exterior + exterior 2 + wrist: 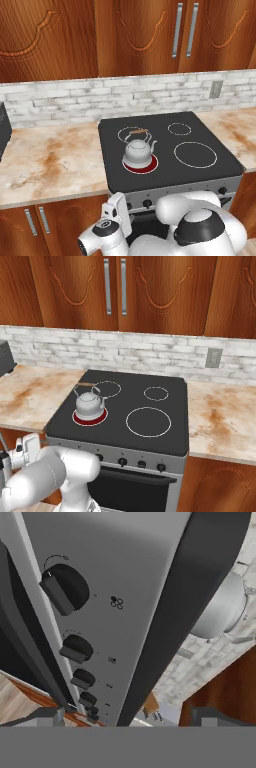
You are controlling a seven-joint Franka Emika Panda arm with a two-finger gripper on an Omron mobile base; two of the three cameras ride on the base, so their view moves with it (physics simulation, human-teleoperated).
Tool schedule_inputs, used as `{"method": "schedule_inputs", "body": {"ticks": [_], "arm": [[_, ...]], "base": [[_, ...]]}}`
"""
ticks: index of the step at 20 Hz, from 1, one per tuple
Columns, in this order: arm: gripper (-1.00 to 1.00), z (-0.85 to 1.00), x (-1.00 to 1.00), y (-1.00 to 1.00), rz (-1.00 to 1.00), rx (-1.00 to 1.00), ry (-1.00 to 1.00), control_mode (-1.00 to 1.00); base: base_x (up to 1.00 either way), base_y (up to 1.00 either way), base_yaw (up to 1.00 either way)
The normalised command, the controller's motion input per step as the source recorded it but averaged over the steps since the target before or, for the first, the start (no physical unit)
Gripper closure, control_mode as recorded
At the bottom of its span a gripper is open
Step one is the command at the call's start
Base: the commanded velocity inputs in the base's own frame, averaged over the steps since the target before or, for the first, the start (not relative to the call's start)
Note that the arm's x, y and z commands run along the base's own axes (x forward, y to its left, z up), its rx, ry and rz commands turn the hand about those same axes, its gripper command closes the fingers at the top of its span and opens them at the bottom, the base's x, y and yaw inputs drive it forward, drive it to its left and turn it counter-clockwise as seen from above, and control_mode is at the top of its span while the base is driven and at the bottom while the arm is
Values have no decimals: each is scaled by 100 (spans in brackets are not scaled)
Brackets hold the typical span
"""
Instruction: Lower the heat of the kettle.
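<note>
The kettle (137,152) sits on the glowing red front-left burner (141,166). In the hand view the nearest knob (63,589) lies up and left of the gripper (125,716) — 1 of 6 in a row — whose jaws stand apart, holding nothing.

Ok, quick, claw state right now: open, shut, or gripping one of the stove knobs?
Claw: open, holding nothing, fingertips apart at the frame's bottom, facing the grey stove control panel; nearest black round knob untouched.
</note>
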Motion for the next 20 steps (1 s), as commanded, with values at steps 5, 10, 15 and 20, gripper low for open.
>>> {"method": "schedule_inputs", "body": {"ticks": [5, 10, 15, 20], "arm": [[-100, -22, 4, -12, 0, 0, -9, -100], [-100, -26, 10, -2, 0, 0, -11, -100], [-100, -12, 17, 0, 0, 0, -11, -100], [-100, -11, 15, 6, 0, 0, -11, -100]], "base": [[0, 0, 0], [0, 0, 0], [0, 0, 0], [0, 0, 0]]}}
